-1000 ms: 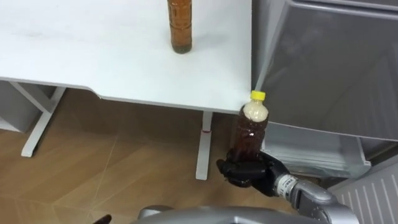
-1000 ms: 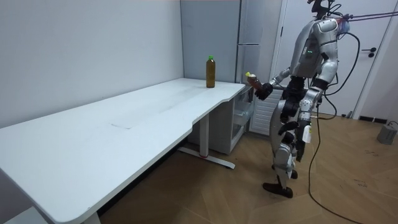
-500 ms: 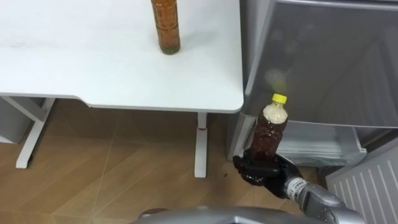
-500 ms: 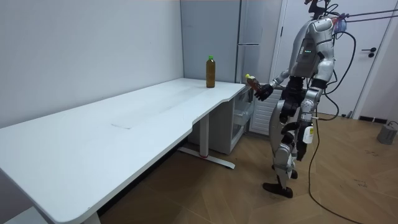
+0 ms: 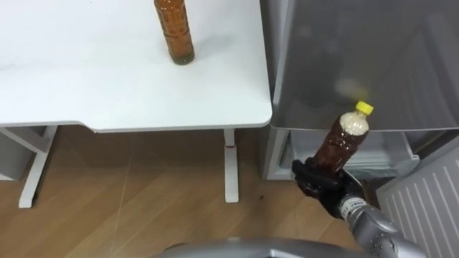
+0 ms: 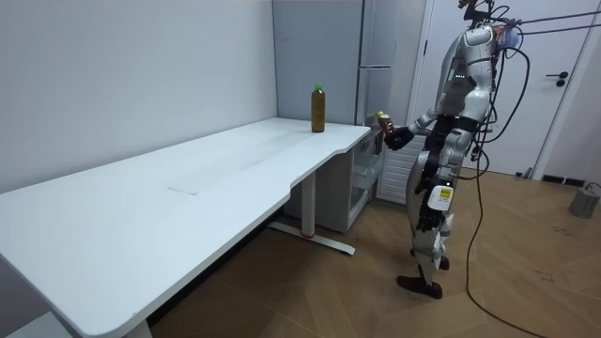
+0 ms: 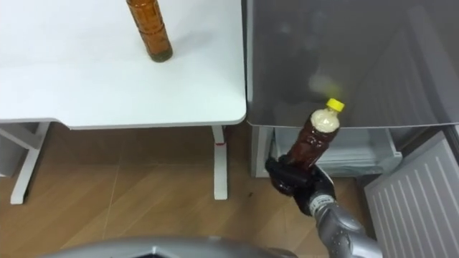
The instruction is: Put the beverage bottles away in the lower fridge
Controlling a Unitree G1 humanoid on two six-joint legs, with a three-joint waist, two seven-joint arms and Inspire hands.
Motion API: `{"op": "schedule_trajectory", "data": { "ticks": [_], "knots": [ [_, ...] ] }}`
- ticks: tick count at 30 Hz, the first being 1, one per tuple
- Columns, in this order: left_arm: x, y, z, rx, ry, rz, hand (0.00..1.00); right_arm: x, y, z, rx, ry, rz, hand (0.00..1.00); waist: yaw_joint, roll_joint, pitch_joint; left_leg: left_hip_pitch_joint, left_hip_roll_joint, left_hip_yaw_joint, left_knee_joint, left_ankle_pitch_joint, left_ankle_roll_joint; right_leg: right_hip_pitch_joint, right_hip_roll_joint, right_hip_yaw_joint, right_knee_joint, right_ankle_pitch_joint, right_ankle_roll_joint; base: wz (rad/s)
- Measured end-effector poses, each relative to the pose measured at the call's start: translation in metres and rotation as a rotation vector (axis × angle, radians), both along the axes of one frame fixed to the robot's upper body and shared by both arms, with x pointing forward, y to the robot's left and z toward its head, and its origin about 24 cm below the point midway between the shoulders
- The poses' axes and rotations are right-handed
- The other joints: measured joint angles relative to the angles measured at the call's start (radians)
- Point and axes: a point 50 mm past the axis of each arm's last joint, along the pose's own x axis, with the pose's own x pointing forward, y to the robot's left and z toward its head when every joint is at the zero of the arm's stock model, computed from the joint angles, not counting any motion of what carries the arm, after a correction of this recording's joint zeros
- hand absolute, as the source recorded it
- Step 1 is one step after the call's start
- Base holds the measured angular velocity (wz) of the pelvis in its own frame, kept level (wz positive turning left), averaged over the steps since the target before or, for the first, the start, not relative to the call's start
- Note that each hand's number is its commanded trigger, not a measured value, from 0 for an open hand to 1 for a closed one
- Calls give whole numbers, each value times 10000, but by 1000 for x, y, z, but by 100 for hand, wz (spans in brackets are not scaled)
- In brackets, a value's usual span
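Though aslant, slim amber bottle (image 5: 343, 140) in black right hand (image 5: 319, 186).

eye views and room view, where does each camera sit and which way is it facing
Left eye view: on the robot's head, looking down at the table end and fridge; its right hand holds a bottle.
Right eye view: beside it, same scene, same hand and forearm.
Room view: off in the room, looking along the table toward the fridge; the whole robot.
Shared: the held bottle and the second bottle on the table.
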Motion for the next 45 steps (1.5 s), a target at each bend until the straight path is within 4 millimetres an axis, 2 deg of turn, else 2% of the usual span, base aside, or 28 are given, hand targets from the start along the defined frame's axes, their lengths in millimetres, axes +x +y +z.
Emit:
{"op": "schedule_trajectory", "data": {
  "ticks": [8,12,21,24,28,34,45],
  "knots": [
    [1,0,0,173,41,-665,0,9,-2,9,1454,-622,-2318,100,-22,-35,29,25,15,111,-86,-3,0,4,-1,50,5,2,2,-3],
    [1,0,0,151,29,-586,0,10,-1,9,2531,-637,-3419,100,-42,-29,107,27,15,96,-99,-5,2,-1,0,43,31,2,3,0],
    [0,-1,0,28,8,-716,0,5,-4,2,4009,-457,-5203,100,33,11,131,96,21,105,-137,-16,14,-3,-1,73,159,2,3,0],
    [1,-1,0,-26,-19,-774,0,2,-5,0,4586,-332,-5835,100,37,67,109,15,22,105,-92,-16,14,-91,-4,64,170,2,2,0],
    [-1,-3,0,-146,-34,-818,0,3,-7,1,4827,-569,-6368,100,40,207,54,20,21,112,-95,-11,14,-73,-3,81,181,2,2,0],
    [-2,-3,0,-140,37,-989,0,5,-11,3,5049,-909,-6957,100,251,195,57,21,19,95,-92,-9,12,-62,-3,63,173,2,1,1],
    [-7,-4,0,-46,336,-1257,0,9,-10,4,5159,-988,-6937,100,298,161,76,13,9,62,21,-13,14,-6,-13,28,128,-6,12,1]
  ]
}}
